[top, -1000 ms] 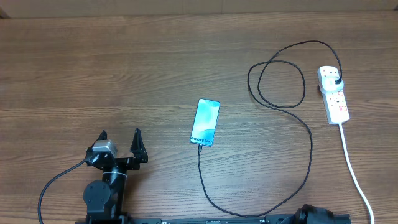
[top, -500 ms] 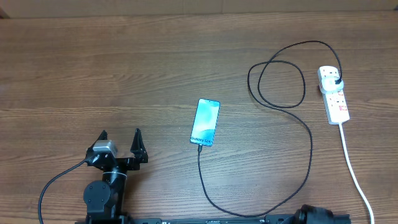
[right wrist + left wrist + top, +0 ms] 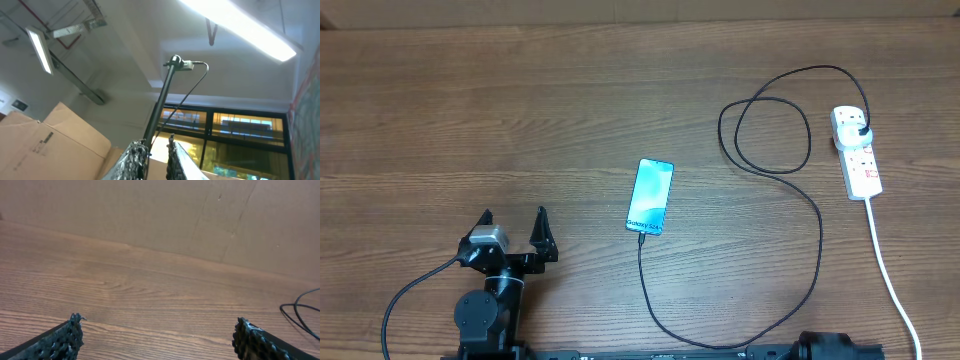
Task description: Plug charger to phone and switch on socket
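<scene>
The left fingers (image 3: 62,341) stand spread wide and released, gripping nothing. The left wrist view shows their two black ridged tips at its bottom corners, with wood grain between them. The right fingers (image 3: 134,160) point up toward a ceiling with a slim gap between them. They are not fully clenched.

Only the overhead view shows the task's things together. The phone (image 3: 651,196) lies flat near the middle of the desk (image 3: 470,100), its screen up and lit cyan. Its long axis runs from near to far, leaning slightly right at the far end, with the "Galaxy" text at the near end. The charger (image 3: 817,250) meets the phone's near short edge and curves along the desk's near edge. It then climbs the right side, coils into a loop and ends in a white plug seated toward the far end of the socket (image 3: 865,175). The socket lies near the right edge, long axis near to far, and its white cord (image 3: 892,285) trails toward the near edge. Its switches are too small to read.

The left wrist view adds a brown cardboard wall (image 3: 150,215) behind the desk's far edge. The right wrist view shows a strip light (image 3: 240,25) and cardboard boxes (image 3: 55,135).

Broad bare wood stretches across the desk's left and far parts. The left fingers sit close to the near edge, well apart from the phone.
</scene>
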Tool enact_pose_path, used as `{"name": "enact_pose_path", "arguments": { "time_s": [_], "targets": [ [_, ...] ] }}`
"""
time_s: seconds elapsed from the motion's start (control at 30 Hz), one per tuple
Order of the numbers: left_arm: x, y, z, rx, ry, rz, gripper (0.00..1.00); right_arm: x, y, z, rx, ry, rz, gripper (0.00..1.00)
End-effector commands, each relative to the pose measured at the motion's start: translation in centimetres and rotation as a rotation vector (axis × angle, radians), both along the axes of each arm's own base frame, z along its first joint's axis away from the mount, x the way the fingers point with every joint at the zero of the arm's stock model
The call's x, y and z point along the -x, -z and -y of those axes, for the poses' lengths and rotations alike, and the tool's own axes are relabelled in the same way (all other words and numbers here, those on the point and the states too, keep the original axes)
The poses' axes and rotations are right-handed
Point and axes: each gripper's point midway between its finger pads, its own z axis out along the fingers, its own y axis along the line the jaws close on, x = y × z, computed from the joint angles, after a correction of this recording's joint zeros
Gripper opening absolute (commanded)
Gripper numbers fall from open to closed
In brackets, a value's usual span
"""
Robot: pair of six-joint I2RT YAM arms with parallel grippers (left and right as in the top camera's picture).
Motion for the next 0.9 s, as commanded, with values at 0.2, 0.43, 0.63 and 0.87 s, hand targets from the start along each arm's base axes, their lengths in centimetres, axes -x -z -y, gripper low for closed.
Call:
{"name": "enact_pose_path", "arguments": {
  "time_s": [0.2,0.43,0.63,0.87],
  "targets": [
    [0.0,0.1,0.3,-0.015,0.016,0.002,1.0,0.4,0.0,0.2,0.013,0.064,0.043,0.24],
    [0.0,0.1,0.2,-0.021,0.013,0.002,1.0,0.8,-0.4,0.2,0.014,0.064,0.071,0.31],
    [0.0,0.1,0.2,-0.206,0.028,0.011,1.0,0.8,-1.0,0.2,0.015,0.064,0.105,0.33],
    [0.0,0.2,0.2,-0.233,0.03,0.011,0.99,0.3,-1.1,0.2,0.015,0.062,0.101,0.33]
  ]
}}
